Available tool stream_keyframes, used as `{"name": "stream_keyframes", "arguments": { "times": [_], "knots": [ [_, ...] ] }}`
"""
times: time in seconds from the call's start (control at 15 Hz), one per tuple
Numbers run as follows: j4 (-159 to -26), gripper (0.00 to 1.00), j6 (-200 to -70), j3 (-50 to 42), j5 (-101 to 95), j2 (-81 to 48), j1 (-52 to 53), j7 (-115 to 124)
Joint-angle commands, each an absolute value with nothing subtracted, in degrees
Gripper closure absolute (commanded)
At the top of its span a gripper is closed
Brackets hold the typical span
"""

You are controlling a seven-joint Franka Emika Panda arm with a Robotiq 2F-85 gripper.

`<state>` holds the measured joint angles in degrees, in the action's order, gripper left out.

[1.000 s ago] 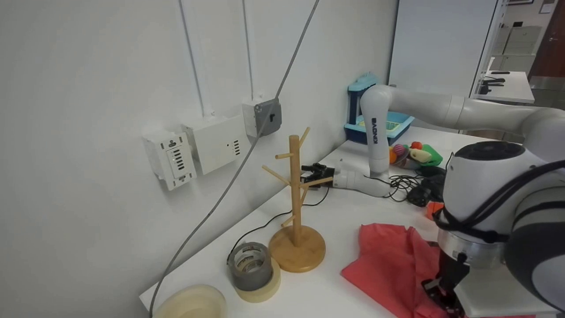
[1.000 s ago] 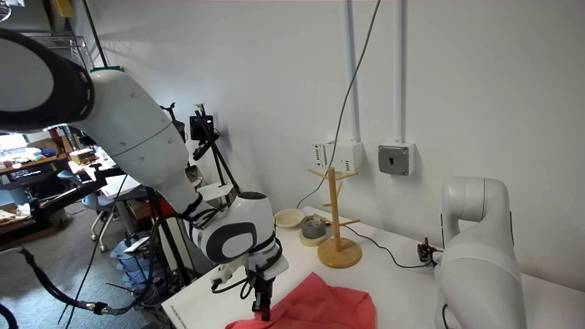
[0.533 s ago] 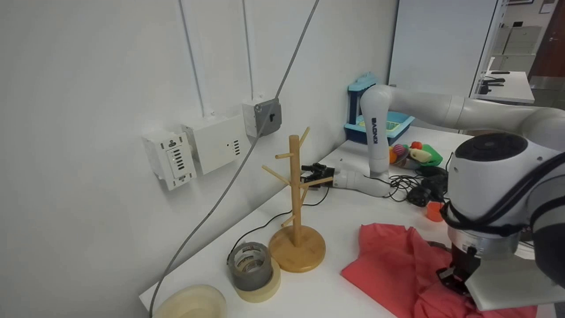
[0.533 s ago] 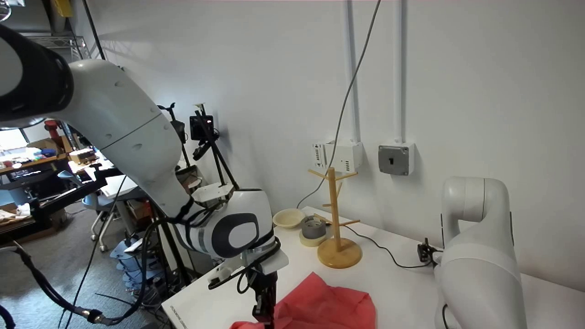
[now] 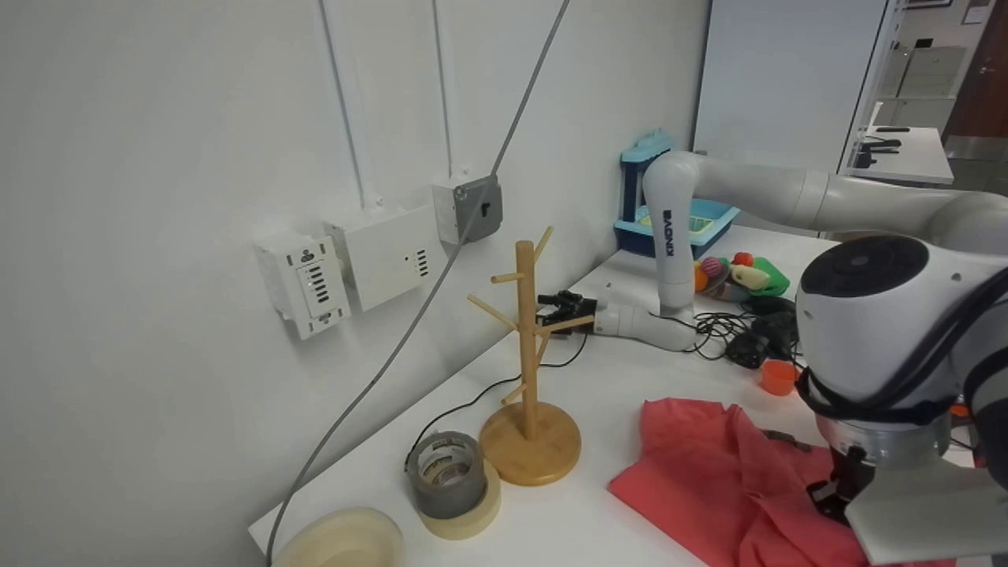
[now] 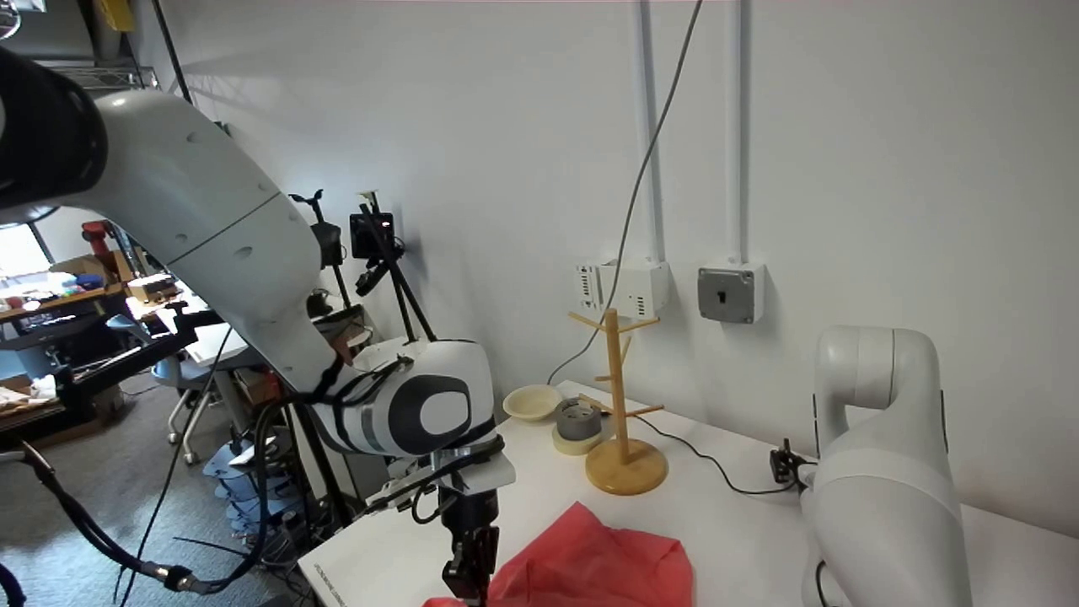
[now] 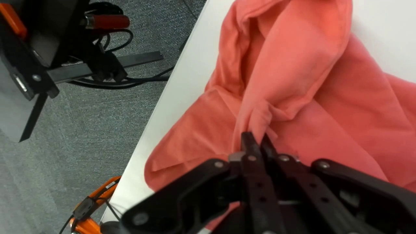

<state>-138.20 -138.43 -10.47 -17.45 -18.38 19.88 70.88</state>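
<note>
Red cloth lies rumpled on wht tbl, cut off at top & R of wrist view. Gripper pinches a fold of it; in an exterior view, pale plate partly hides claw. Cream bowl cut off at btm.

Plain coral-red cloth, black gripper, white table. Tan stand, grey and cream tape rolls, pale-yellow bowl. Far basket two-tone blue, cup bright orange.
</note>
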Motion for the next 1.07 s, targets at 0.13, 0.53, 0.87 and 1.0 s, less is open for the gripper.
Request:
{"name": "stream_keyframes", "arguments": {
  "times": [0.13, 0.53, 0.87, 1.0],
  "knots": [
    [-139.2, 0.99, -138.3, -7.1, -18.3, -16.0, 16.8, 75.7],
    [-139.3, 0.99, -139.7, -6.1, -19.3, -15.9, 16.0, 76.1],
    [-138.1, 0.95, -138.4, -5.2, -18.2, -17.3, 15.5, 75.3],
    [-138.1, 0.95, -138.4, -5.1, -18.2, -17.2, 15.5, 75.3]
  ]
}}
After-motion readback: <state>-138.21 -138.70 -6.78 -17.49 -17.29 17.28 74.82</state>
